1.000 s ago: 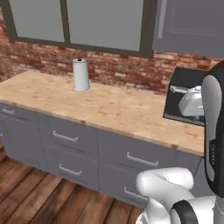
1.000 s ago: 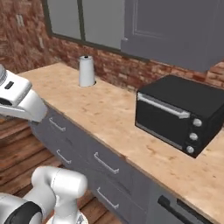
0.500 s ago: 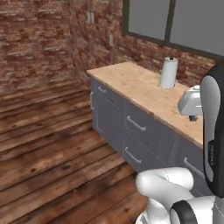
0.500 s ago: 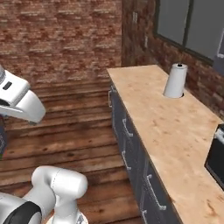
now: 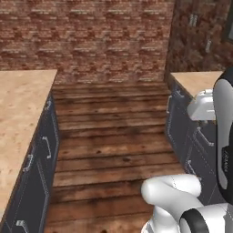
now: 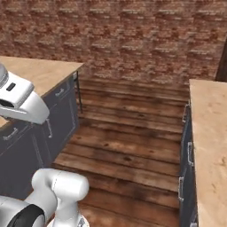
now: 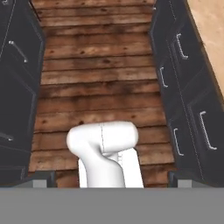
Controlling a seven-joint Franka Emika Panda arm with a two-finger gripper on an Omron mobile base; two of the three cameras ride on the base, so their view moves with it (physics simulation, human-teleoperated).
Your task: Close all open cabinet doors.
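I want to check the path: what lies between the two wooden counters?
Bare wooden floor lies between the left counter and the right counter, as the left base view shows.

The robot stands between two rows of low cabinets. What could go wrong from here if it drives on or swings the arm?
1. The strip of brown wooden floor between the two rows of dark grey under-counter cabinets looks narrow, so the base might scrape one row if it turns sharply.
2. The short silver handles stick out from the cabinet fronts and could catch the arm when it works low.
3. The light wooden countertop lies close beside the arm, so a wide swing may strike its edge.
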